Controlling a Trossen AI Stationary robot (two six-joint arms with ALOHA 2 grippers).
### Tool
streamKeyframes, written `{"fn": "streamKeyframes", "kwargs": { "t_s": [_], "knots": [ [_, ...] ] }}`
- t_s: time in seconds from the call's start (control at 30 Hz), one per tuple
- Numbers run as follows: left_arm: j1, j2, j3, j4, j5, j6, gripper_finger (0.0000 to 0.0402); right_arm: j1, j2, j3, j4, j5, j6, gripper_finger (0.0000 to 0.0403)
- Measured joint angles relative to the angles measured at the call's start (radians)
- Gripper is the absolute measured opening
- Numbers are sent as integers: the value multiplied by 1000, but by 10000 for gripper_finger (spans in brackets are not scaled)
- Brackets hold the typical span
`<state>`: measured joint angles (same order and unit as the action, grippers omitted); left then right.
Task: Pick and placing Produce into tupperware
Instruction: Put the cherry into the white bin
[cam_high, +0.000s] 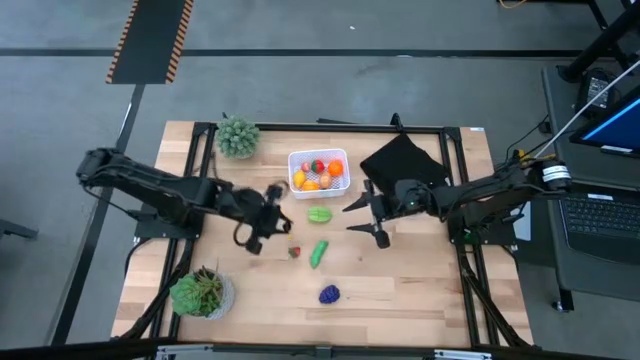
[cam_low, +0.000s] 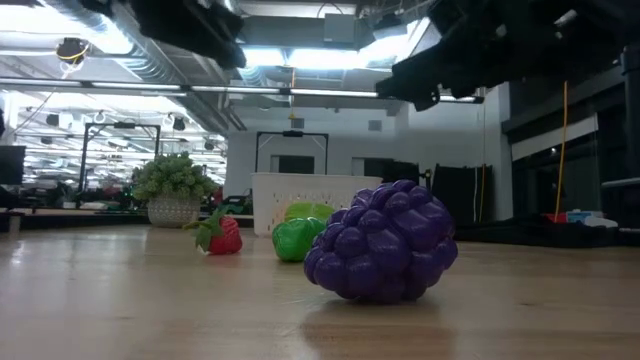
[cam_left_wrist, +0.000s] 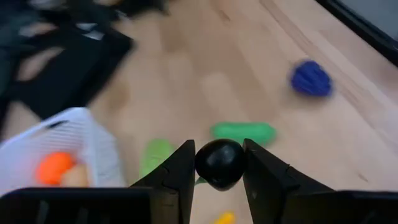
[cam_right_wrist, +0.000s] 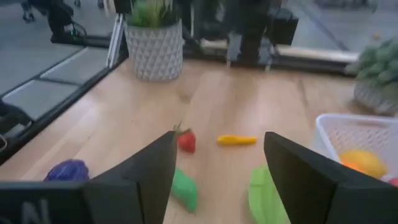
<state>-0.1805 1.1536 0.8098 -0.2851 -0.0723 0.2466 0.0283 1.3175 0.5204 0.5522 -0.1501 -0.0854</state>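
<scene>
Left pincer (cam_left_wrist: 221, 171) clenched on small dark round toy fruit (cam_left_wrist: 219, 163), just left of white rectangular plastic tub (cam_high: 319, 173) with produce inside. Right pincer (cam_high: 363, 215) released, above wooden desk (cam_high: 400, 290) right of tub.

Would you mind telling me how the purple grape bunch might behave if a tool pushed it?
The purple grape bunch looks rounded and sits on a small contact patch, so it may rock or roll. Its bumpy surface probably limits rolling. It seems to be rigid moulded plastic, likely light, so it may skid on the smooth table.
</scene>
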Motion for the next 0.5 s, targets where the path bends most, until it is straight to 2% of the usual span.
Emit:
{"fn": "streamKeyframes", "kwargs": {
  "t_s": [0.27,0.5],
  "knots": [
    [134,-167,-264,331,13,-13,104,-83,-157,-248,247,2,-8,243],
    [259,-200,-426,624,81,-92,102,-126,-263,-334,262,2,-23,243]
  ]
}}
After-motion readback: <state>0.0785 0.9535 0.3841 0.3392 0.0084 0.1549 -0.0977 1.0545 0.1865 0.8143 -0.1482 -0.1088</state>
